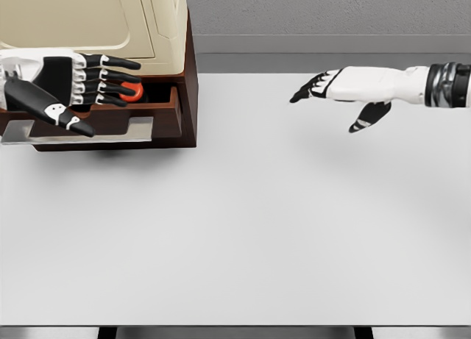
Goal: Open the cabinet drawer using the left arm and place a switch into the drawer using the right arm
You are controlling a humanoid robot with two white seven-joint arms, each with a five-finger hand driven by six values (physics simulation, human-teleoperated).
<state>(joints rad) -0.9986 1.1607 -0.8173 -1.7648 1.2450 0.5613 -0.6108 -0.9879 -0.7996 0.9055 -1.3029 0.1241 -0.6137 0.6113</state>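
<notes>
The cabinet (158, 23), cream on top with a dark brown base, stands at the back left of the white worktop (243, 236). Its drawer (110, 122) is pulled out toward the robot, a pale grey handle plate across its front. The left hand (62, 85) hovers over the open drawer, its black fingers (118, 78) stretched out flat and slightly apart, holding nothing. Just past those fingertips, inside the drawer, lies the switch (134, 91), of which a red curved part shows. The right hand (335, 89) hangs above the worktop at the right, well apart from the cabinet, fingers loosely extended and empty.
</notes>
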